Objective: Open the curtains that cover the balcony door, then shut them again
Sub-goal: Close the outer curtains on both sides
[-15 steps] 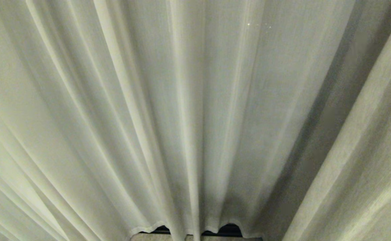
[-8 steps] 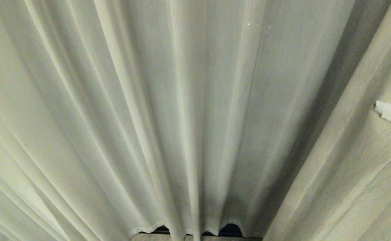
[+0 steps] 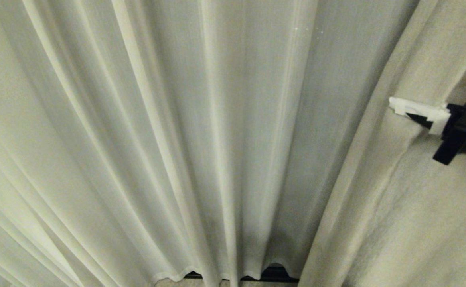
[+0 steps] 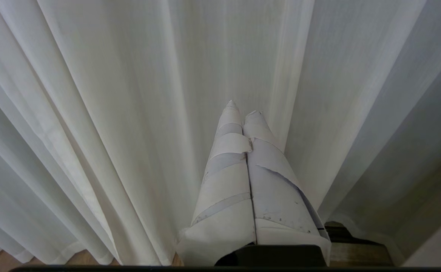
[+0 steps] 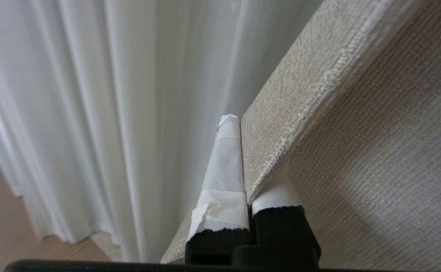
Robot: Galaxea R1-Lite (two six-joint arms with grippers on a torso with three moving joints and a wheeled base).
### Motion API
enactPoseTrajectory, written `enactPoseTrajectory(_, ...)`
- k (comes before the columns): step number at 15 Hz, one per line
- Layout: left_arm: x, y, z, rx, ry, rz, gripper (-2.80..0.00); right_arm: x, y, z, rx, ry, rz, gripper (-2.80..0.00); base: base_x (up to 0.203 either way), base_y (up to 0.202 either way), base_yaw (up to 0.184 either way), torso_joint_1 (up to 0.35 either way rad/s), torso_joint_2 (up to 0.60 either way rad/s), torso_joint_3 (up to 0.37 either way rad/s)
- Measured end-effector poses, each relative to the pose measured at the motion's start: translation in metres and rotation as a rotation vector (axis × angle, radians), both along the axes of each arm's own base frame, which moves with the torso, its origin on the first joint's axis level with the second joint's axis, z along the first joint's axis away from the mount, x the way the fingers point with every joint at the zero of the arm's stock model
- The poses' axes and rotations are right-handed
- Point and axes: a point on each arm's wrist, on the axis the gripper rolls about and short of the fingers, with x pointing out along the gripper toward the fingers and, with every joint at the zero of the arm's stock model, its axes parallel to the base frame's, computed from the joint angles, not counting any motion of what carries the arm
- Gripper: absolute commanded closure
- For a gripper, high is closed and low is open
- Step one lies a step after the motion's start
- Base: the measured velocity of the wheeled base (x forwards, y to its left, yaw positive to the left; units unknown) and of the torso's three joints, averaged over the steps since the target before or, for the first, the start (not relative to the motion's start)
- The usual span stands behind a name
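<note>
Woven cream cloth sits pinched between our right gripper [image 5: 243, 158] fingers, so that tool is shut tight on the hemmed edge of the thick curtain [image 5: 318, 87]; one taped finger [image 5: 224, 166] lies on the front of the cloth and the other hides behind it. At the right edge of the head view the same right gripper [image 3: 412, 109] pokes in from the side, and the thick curtain [image 3: 396, 191] fills the lower right corner of that frame. Our left gripper [image 4: 243, 113], low in the middle of its own view, is closed with nothing in it and points at the thin white folds. Farther back hangs the sheer curtain [image 3: 177, 139], spread over most of the head view from the left edge to past the middle. At the bottom middle, under its hem, we see a dark strip [image 3: 273, 274], which we think is the bottom of the balcony door; the glass itself is hidden. We judge that we are dragging the thick panel sideways across the door. To do it well we should keep the pinch firm, pull level and slow along the rail, not downward, and watch that the hem does not slip out. We should also keep the thin layer from bunching up with it.
</note>
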Motion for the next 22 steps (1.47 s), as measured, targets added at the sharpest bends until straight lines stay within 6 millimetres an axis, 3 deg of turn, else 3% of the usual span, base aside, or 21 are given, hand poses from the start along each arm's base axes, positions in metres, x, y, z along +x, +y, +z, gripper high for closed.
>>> enactPoseTrajectory(7, 0.000, 0.000, 0.000, 0.000, 0.000, 0.000, 0.00, 0.030, 0.044, 0.010, -0.025, -0.080, -0.022, 0.00, 0.000, 0.000, 0.000, 0.000, 0.00, 0.000)
enactPoseTrajectory(22, 0.000, 0.000, 0.000, 0.000, 0.000, 0.000, 0.00, 0.044, 0.139, 0.003, -0.040, -0.110, -0.028, 0.00, 0.000, 0.000, 0.000, 0.000, 0.00, 0.000)
